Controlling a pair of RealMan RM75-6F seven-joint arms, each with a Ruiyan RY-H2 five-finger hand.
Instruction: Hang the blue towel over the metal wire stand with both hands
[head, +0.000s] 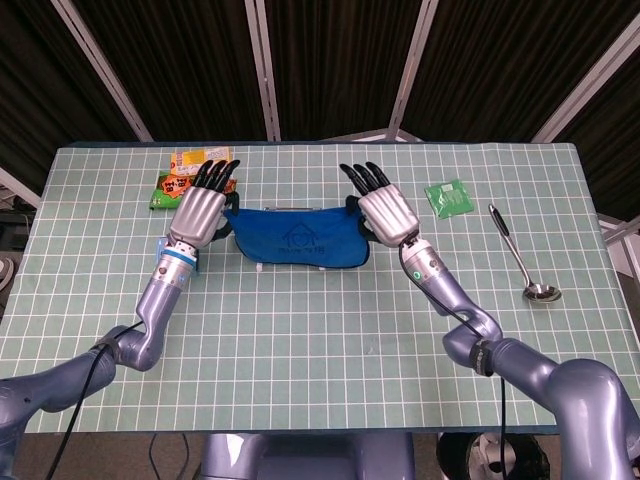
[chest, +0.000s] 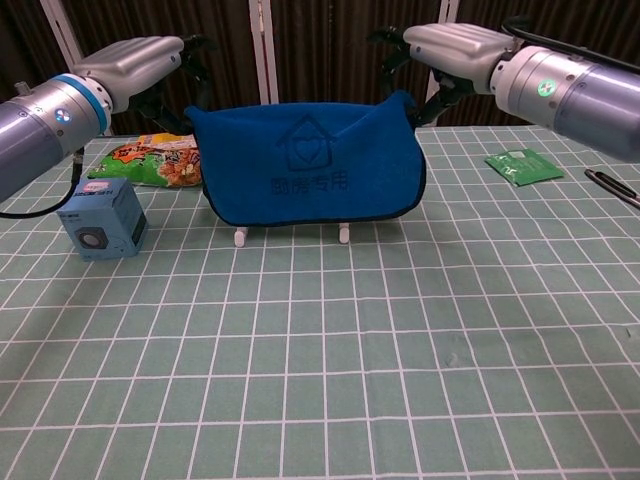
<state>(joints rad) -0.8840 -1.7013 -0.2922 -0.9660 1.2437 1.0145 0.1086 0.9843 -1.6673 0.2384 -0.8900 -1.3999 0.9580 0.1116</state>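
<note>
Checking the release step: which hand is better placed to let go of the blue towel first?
Neither clearly. The left hand and right hand each hold a top corner of the blue towel, level with each other, over the metal wire stand. Releasing both together looks sensible.

The head view looks steeply down over the whole table (head: 320, 330); the chest view faces it low, sharing its middle.
</note>
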